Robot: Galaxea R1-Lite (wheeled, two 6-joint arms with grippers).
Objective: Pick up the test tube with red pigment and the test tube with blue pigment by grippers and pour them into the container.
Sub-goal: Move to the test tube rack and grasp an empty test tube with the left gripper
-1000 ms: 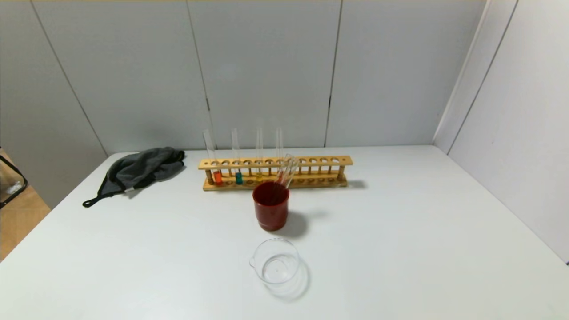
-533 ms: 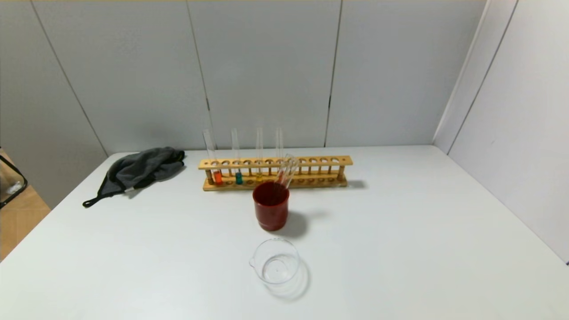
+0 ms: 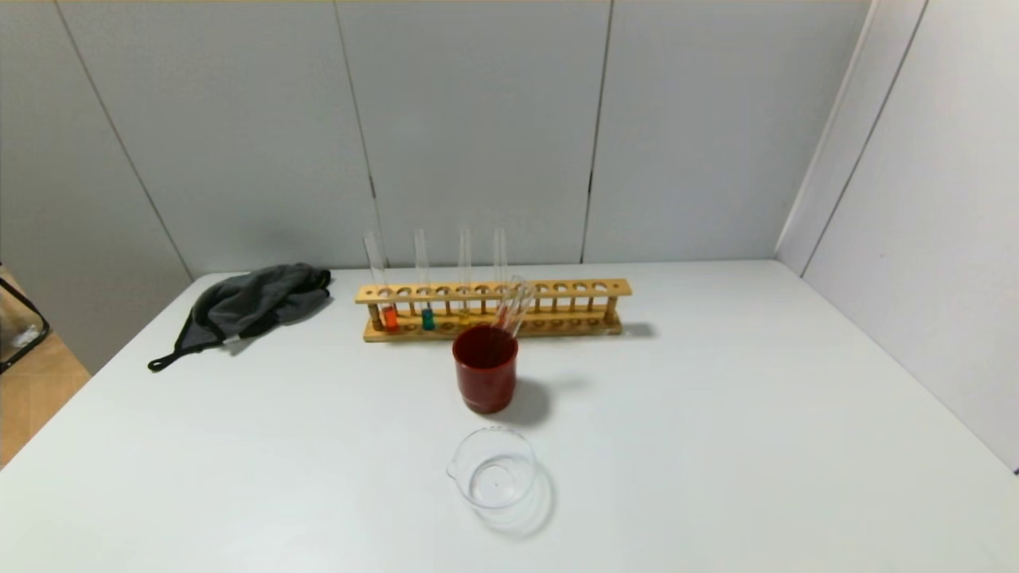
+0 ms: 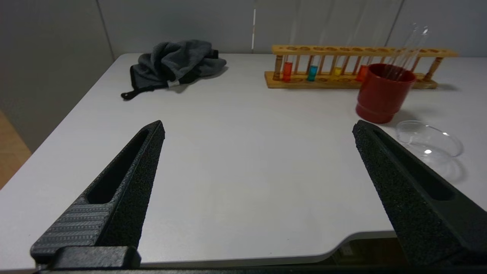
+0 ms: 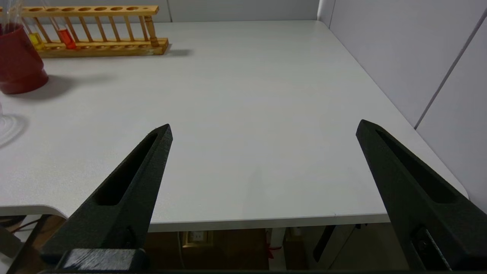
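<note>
The test tube with red pigment (image 3: 389,317) stands upright at the left end of a wooden rack (image 3: 557,288) at the back of the table. The test tube with blue pigment (image 3: 427,318) stands just to its right. Both also show in the left wrist view, the red tube (image 4: 287,71) and the blue tube (image 4: 312,72). The container (image 3: 492,469), a low clear beaker, sits near the table's front middle. My left gripper (image 4: 258,127) hangs open over the front left edge, holding nothing. My right gripper (image 5: 264,125) hangs open over the front right edge. Neither shows in the head view.
A dark-red cup (image 3: 485,368) with empty glass tubes leaning in it stands between rack and beaker. The rack also holds a yellow-liquid tube (image 4: 337,71) and another orange-liquid tube (image 5: 66,38). A grey cloth (image 3: 251,306) lies at the back left. A wall panel (image 5: 399,57) borders the table's right side.
</note>
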